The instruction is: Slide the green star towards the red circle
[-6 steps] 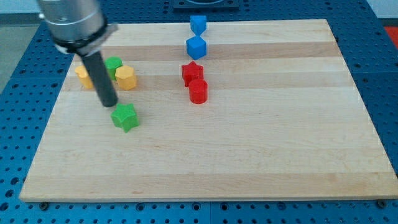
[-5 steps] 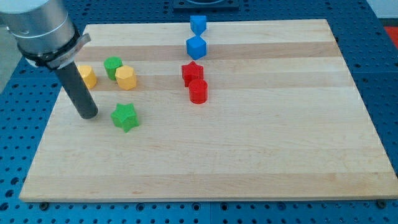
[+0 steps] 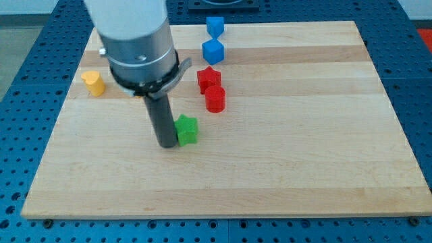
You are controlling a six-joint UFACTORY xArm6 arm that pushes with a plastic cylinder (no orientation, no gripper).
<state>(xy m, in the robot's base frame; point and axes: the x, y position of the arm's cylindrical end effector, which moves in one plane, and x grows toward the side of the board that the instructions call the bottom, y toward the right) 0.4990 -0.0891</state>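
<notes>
Under me lies a pale wooden board (image 3: 283,162) with lengthwise grain stripes. Around it on every side runs a blue perforated table (image 3: 412,40), evenly lit.

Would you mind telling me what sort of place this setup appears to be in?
Most likely a robotics lab bench: a wooden board rests on a blue perforated table, with small coloured blocks such as a green star beside my tip.

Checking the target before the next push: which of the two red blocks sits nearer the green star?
The red circle, the lower one, just up-right of the green star. The red star sits above it. My tip touches the green star's left side.
</notes>
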